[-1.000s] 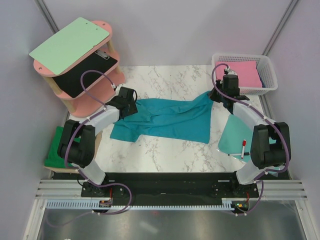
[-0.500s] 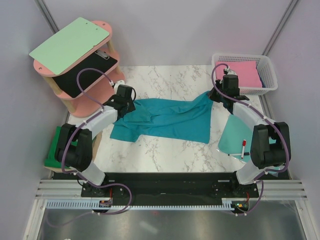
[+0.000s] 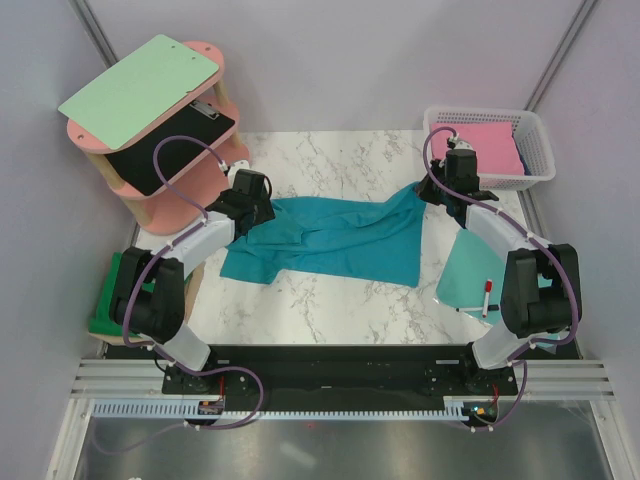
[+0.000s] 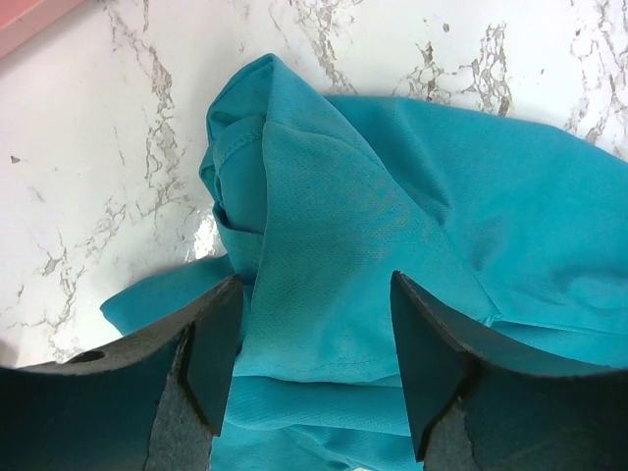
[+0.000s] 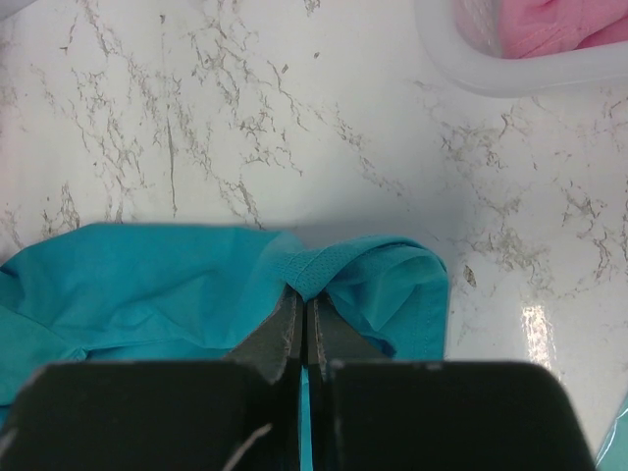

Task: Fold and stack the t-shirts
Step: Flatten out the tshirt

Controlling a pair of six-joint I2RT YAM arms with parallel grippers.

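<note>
Progress: early, by my reading; the teal shirt is not folded yet and nothing is stacked
Teal-blue t-shirt (image 3: 335, 238): lies rumpled across the middle of the marble table (image 3: 330, 160), bunched along its far edge, with one sleeve poking out toward the near left
Dark green t-shirt (image 3: 108, 300): lying flat and folded on a low stand off the table's left edge, well apart from the teal one, with no gripper near it
Left to do: flatten and fold the teal shirt, then lay one on the other
Left gripper (image 4: 314, 289): jaws parted wide, hovering above the cloth at the shirt's left end
Left arm pose: reaches forward and inward, wrist pointing down over the shirt's left end
Right gripper (image 5: 302, 319): jaws pinched together on a hemmed corner at the shirt's far right end, near the white basket (image 5: 510, 77)
Right arm pose: stretched forward with the elbow out to the right and the wrist turned in toward the shirt
</note>
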